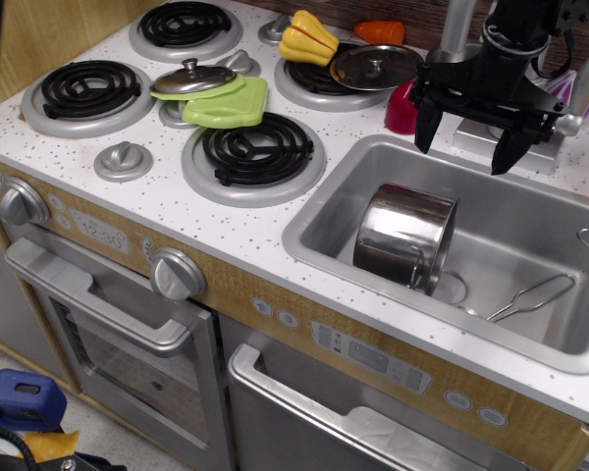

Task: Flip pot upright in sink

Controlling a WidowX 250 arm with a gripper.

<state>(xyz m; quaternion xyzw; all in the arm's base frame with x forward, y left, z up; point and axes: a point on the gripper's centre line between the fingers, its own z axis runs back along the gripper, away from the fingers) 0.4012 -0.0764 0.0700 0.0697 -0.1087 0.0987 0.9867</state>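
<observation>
A: Looking at the one view, where is the pot point(404, 235)?

B: Lying on its side in the sink point(530, 324), toward the basin's left half. Its flat bottom faces left and toward the camera; the open mouth points right. A wire loop handle shows at its lower right edge.

A: And the claw point(468, 137)?

B: Above the sink's back rim, up and to the right of the pot. It hangs clear of the pot, with bare basin wall between them.

A: Is the claw wide or narrow?

B: Wide. Its 2 dark fingers point(427, 123) point down and stand well apart, holding nothing.

A: Anything else in the basin?

B: A wire whisk point(530, 297) lies on the floor just right of the pot, near its mouth. Whether they touch, I cannot tell. Another wire loop pokes in at the far right edge.

A: What is on the counter?

B: 4 coil burners. A green mitt point(231, 104) lies between them with a steel lid point(191, 78) on it. A second lid point(375, 67) rests on the back right burner, beside a yellow pepper point(308, 37). A red cup point(402, 108) stands just left of the claw, behind the sink's back left corner.
</observation>
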